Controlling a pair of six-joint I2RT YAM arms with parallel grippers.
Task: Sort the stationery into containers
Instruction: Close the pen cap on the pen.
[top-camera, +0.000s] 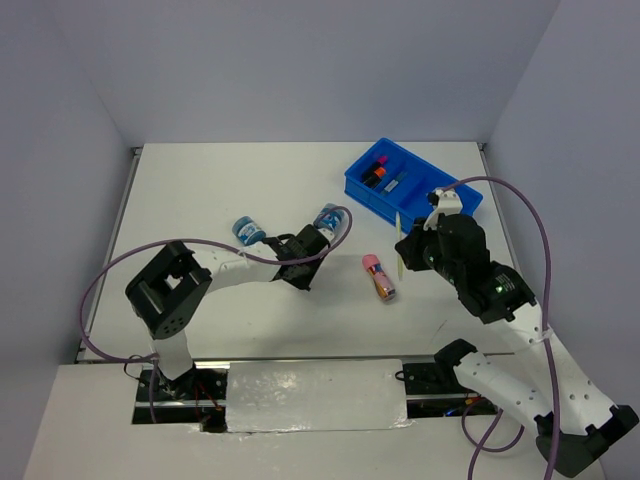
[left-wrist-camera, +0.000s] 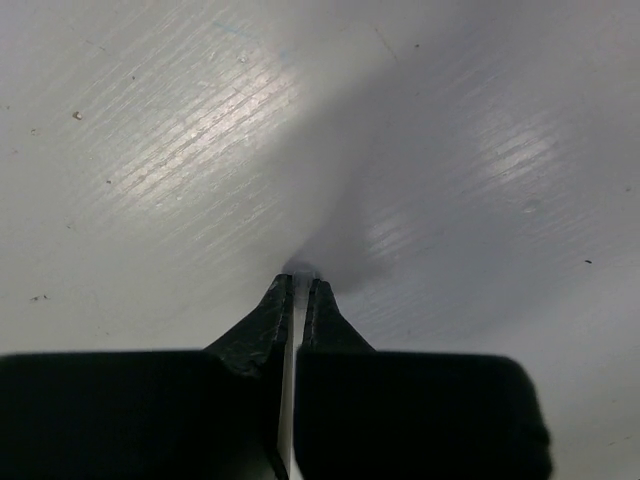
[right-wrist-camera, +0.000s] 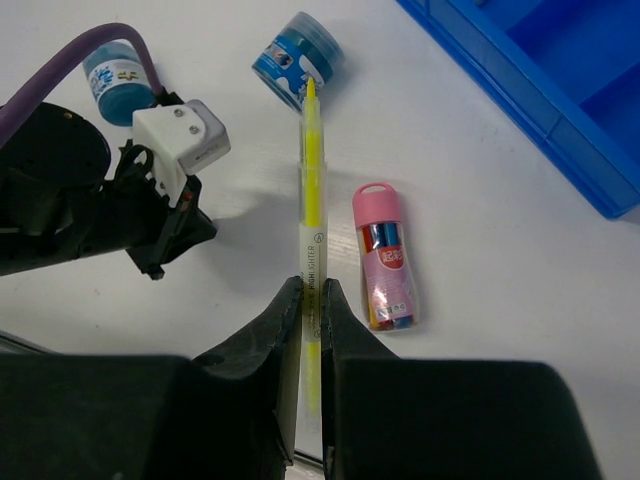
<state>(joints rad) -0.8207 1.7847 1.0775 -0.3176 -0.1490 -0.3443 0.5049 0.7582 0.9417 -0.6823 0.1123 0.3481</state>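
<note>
White counter (top-camera: 200, 180) carries a blue tray (top-camera: 375, 198) at its far right. Right tool (right-wrist-camera: 311, 290) clamps a yellow highlighter (right-wrist-camera: 312, 190) between tray and pink cylinder (top-camera: 380, 278). Left tool (left-wrist-camera: 298, 285) stands nearly together; it pinches nothing.

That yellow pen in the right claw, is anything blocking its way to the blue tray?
Nothing visible does. The right gripper holds the yellow pen just short of the blue tray, with no object between them; the pink tube lies aside, nearer the arms.
</note>
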